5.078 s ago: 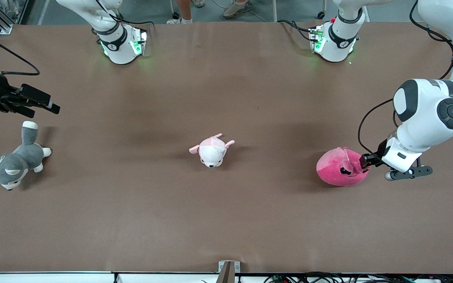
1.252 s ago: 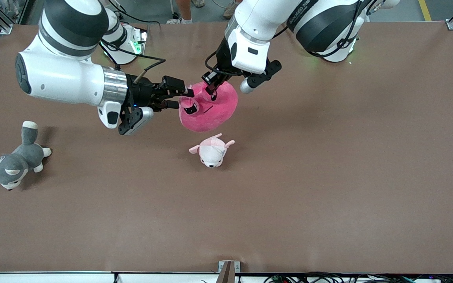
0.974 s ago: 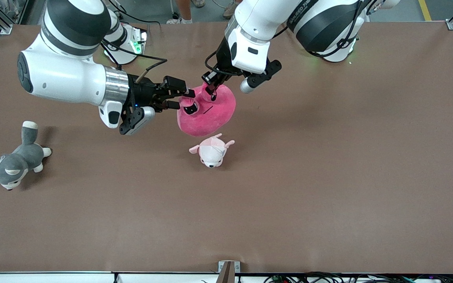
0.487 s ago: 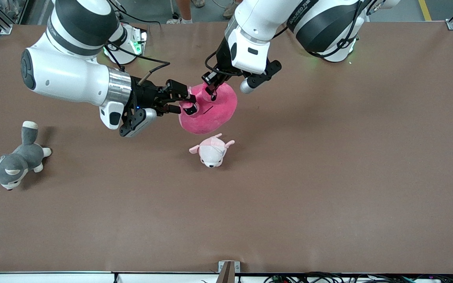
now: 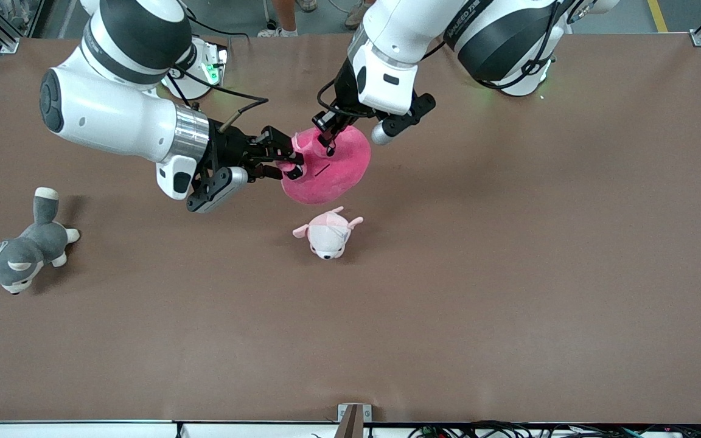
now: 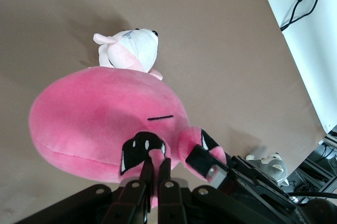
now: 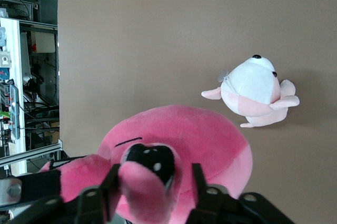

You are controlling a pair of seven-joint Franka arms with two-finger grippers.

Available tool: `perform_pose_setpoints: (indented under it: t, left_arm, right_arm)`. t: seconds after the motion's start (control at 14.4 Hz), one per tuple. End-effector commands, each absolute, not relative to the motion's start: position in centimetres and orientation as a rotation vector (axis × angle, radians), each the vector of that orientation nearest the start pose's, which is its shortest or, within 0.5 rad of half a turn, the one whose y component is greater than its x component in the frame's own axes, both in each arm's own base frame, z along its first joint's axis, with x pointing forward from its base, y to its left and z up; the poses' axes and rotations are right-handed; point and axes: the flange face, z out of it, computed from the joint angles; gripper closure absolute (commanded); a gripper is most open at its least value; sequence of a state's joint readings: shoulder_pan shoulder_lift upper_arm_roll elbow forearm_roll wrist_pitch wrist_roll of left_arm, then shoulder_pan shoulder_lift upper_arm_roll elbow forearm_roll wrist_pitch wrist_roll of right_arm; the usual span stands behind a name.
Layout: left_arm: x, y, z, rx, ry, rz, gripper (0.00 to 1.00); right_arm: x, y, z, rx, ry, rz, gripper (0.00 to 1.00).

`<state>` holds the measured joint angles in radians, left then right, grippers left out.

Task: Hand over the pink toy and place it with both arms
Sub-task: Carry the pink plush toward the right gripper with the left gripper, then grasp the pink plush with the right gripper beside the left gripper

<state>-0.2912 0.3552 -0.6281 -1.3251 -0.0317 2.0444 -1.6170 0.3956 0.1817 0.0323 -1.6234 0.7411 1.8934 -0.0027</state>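
I see the big round hot-pink plush toy with angry black eyes (image 5: 329,167) up in the air, above the brown desk (image 5: 509,274). It hangs over the middle of the desk, above a spot a bit farther from the front camera than the small pale pink-and-white plush animal (image 5: 328,233).

I think the hand over is half done. Both arms are at the toy now. The toy is not yet passed across, and it is not yet put down.

My left tool (image 5: 328,143) comes down from above and is pinched tight on a bit of the toy near its eyes. My right tool (image 5: 292,162) comes in from the side. Its fingers (image 7: 199,182) sit still well apart around the toy's little ear, one on each side, but I cannot tell if they squeeze it yet.
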Motion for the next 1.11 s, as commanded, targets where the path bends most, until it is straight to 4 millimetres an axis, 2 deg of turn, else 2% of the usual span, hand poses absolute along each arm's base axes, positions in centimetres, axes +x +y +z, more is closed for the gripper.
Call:
perform_pose_setpoints:
  t: [0.0, 0.21, 0.42, 0.56, 0.7, 0.83, 0.97, 1.04]
  left_arm:
    - [47.34, -49.69, 61.74, -3.346, -1.397, 0.183, 1.00]
    - [47.43, -49.71, 61.56, -3.345, -1.394, 0.184, 1.00]
    - [47.47, -49.73, 61.47, -3.344, -1.395, 0.189, 0.99]
    - [47.53, -49.68, 61.45, -3.343, -1.397, 0.187, 0.92]
    - [47.60, -49.62, 61.37, -3.340, -1.399, 0.188, 0.81]
    - [47.53, -49.67, 61.39, -3.342, -1.397, 0.189, 0.74]
    - [47.75, -49.47, 61.37, -3.339, -1.404, 0.184, 0.61]
    - [47.83, -49.39, 61.37, -3.338, -1.406, 0.183, 0.49]
  right_arm:
    - [55.60, 30.73, 53.99, -2.414, -0.318, 0.055, 0.63]
    - [55.42, 30.98, 53.91, -2.413, -0.326, 0.060, 0.74]
    - [55.29, 31.22, 53.83, -2.414, -0.331, 0.061, 0.77]
    - [55.26, 31.30, 53.91, -2.413, -0.335, 0.060, 0.78]
    - [55.29, 31.22, 53.90, -2.413, -0.334, 0.061, 0.80]
    - [55.23, 31.24, 53.88, -2.412, -0.335, 0.067, 0.85]
    - [55.21, 31.17, 53.97, -2.409, -0.332, 0.069, 0.90]
    - [55.19, 31.18, 53.96, -2.409, -0.334, 0.071, 0.95]
